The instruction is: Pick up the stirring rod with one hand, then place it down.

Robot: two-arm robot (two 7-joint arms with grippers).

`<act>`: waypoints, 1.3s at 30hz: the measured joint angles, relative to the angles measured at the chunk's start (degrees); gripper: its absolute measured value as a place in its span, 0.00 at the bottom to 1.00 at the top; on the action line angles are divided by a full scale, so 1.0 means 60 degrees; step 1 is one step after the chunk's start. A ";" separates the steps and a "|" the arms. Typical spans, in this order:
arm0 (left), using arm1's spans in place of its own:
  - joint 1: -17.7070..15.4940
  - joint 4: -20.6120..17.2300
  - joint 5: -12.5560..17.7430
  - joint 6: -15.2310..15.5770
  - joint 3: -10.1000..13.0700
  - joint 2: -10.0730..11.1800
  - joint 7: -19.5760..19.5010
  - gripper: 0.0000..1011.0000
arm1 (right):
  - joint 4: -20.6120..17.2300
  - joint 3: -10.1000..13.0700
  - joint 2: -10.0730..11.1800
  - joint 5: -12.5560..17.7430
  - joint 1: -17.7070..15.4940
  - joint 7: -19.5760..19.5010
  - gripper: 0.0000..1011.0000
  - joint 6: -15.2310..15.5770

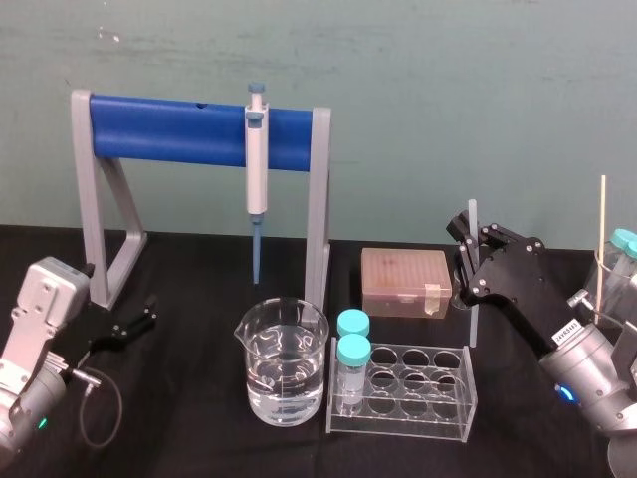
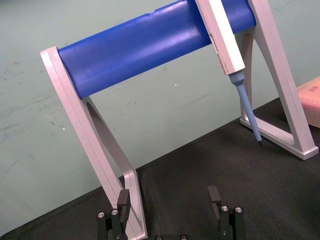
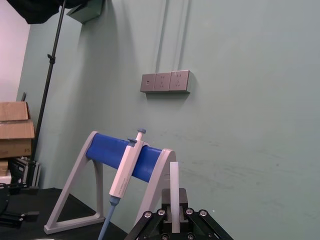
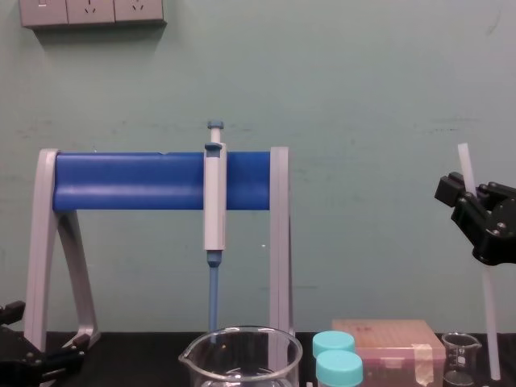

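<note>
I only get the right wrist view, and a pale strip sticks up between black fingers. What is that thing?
Observer: A long, thin translucent white stirring rod, held roughly upright by the right gripper.
Operator: What's below it?
Observer: Its lower end is beside a small clear glass beaker.
Operator: And the other arm?
Observer: The left gripper sits open, low beside the grey-and-blue pipette stand.

Teal wall (image 1: 398, 60), grey sockets (image 3: 165, 81), black tabletop (image 1: 199, 398)
</note>
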 joint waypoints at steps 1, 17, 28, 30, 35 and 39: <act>0.0000 0.0000 0.0000 0.0000 0.0000 0.0000 0.0000 0.99 | 0.0000 0.0000 0.0000 0.0000 0.0000 0.0000 0.07 0.0000; 0.0000 0.0000 0.0000 0.0000 0.0000 0.0000 0.0000 0.99 | 0.0000 0.0000 0.0000 0.0000 0.0000 0.0001 0.07 0.0001; 0.0000 0.0000 0.0000 0.0000 0.0000 0.0000 0.0000 0.99 | 0.0001 0.0000 0.0000 0.0000 0.0000 0.0000 0.07 0.0001; 0.0001 0.0000 0.0000 0.0000 0.0000 -0.0001 0.0000 0.99 | 0.0001 0.0000 0.0000 0.0000 0.0000 0.0001 0.07 0.0000; 0.0000 0.0000 0.0001 0.0000 0.0000 0.0000 0.0000 0.99 | 0.0001 0.0000 0.0000 0.0000 0.0000 0.0000 0.07 0.0000; 0.0000 0.0000 0.0001 0.0000 0.0000 0.0000 0.0000 0.99 | 0.0001 0.0000 0.0000 0.0000 0.0000 0.0000 0.07 0.0001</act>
